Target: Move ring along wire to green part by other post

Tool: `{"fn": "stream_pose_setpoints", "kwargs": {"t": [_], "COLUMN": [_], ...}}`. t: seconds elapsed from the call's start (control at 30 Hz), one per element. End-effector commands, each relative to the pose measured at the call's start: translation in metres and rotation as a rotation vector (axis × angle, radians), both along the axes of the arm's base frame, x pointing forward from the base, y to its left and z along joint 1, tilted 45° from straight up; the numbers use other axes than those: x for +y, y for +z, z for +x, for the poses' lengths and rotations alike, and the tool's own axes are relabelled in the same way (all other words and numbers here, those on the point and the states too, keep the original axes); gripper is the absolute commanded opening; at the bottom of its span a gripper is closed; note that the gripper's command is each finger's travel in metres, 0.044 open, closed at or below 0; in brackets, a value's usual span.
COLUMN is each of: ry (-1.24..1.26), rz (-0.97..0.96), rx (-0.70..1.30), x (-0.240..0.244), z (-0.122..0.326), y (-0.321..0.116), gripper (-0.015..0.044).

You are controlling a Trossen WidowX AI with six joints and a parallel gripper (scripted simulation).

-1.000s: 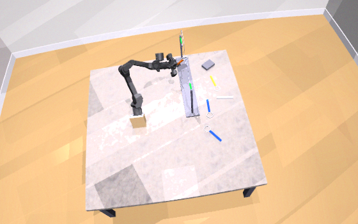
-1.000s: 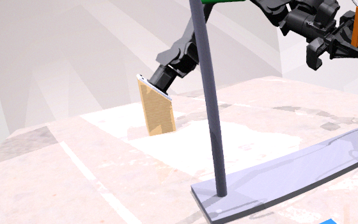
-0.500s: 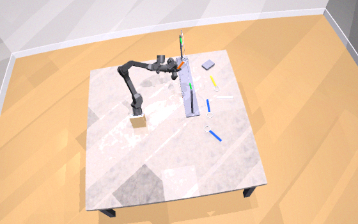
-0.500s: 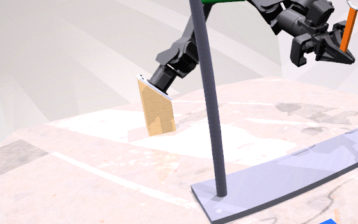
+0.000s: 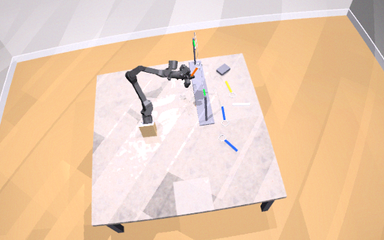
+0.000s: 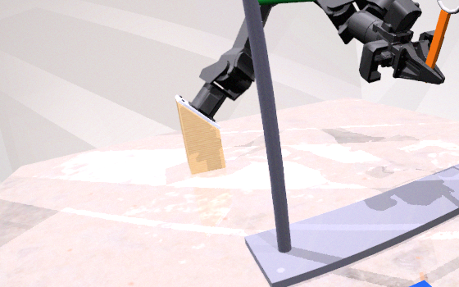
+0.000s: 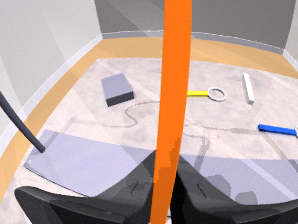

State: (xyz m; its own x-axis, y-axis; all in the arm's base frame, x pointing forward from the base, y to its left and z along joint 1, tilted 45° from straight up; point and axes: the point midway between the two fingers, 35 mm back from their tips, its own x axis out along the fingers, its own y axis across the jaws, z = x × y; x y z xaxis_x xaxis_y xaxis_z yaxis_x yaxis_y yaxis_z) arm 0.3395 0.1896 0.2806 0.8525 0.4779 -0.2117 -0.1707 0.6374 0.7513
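My gripper (image 5: 192, 77) (image 6: 434, 70) (image 7: 164, 156) is shut on the orange handle (image 5: 194, 72) (image 6: 438, 38) (image 7: 176, 75), near its lower end. The handle leans, with the ring (image 6: 451, 12) at its upper end, cut off by the top edge in the exterior view. In the top view the ring is between the two posts, nearer the far post (image 5: 195, 56) (image 7: 22, 131). One green part (image 5: 194, 43) is by the far post, the other green part (image 5: 204, 92) (image 6: 288, 1) by the near post (image 5: 206, 110) (image 6: 271, 135). The thin grey wire is too faint to tell how it passes through the ring.
Both posts stand on a long grey-blue base (image 5: 206, 121) (image 6: 319, 250) (image 7: 75, 150). Beyond it lie a grey block (image 5: 223, 69) (image 7: 116, 89), a yellow-handled ring (image 5: 229, 87) (image 7: 197, 93), a white bar (image 5: 241, 103) (image 7: 248, 89) and two blue-handled rings.
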Motion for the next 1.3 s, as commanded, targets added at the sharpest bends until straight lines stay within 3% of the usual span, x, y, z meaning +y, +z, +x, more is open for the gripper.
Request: {"fn": "stream_pose_setpoints", "kwargs": {"t": [0.0,0.63,1.27], "ry": [0.002,-0.005,-0.023], "rz": [-0.019,-0.158,-0.525], "rx": [0.001,-0.005,-0.021], "x": [-0.004,-0.029,-0.080], "z": [0.000,0.002,0.006], "y": [-0.007,-0.031,-0.057], "gripper": [-0.0150,-0.0150,-0.0150]}}
